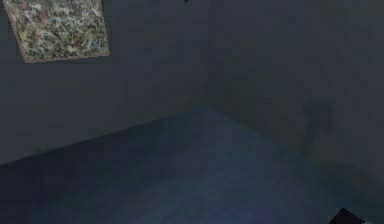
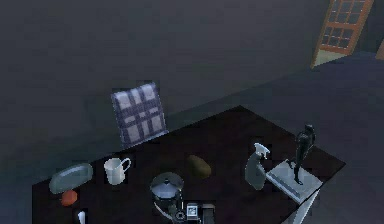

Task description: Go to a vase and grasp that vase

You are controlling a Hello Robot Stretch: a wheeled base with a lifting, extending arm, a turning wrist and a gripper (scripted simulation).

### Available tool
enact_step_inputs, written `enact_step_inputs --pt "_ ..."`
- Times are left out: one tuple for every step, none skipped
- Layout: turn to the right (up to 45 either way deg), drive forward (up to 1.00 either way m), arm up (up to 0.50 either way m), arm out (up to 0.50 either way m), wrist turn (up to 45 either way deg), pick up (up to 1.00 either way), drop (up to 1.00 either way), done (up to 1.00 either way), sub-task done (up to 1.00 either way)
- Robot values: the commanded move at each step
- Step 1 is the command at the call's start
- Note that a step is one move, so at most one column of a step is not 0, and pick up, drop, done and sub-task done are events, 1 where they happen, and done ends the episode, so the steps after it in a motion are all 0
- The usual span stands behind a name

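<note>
On the dark table (image 2: pixel 230 135) in the arm side view, a pale grey vessel with a narrow top (image 2: pixel 258 166) stands right of the middle; it is a spray bottle. Beside it stands a thin dark statue (image 2: pixel 303 152) on a white base. At the bottom edge the arm's one white marked square shows. Left of it is the gripper (image 2: pixel 174 209), just below a round grey lidded pot (image 2: pixel 166 187). I cannot tell whether the gripper holds anything.
A white mug (image 2: pixel 117 171), a grey dish (image 2: pixel 70 178), a small red thing (image 2: pixel 68 198) and a brown lump (image 2: pixel 198 165) lie on the table. A plaid-backed chair (image 2: pixel 138 112) stands behind it, a door (image 2: pixel 343 32) far right. The forward view has a wall corner, a framed picture (image 1: pixel 62 28) and blue floor (image 1: pixel 190 170).
</note>
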Motion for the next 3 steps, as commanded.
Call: enact_step_inputs --pt "0.0 0.00 0.00 0.00 0.0 1.00 0.00 0.00 0.00" --pt "0.0 0.00 0.10 0.00 0.0 0.00 0.00 0.00 0.00" --pt "0.0 0.00 0.00 0.00 0.0 0.00 0.00 1.00 0.00"
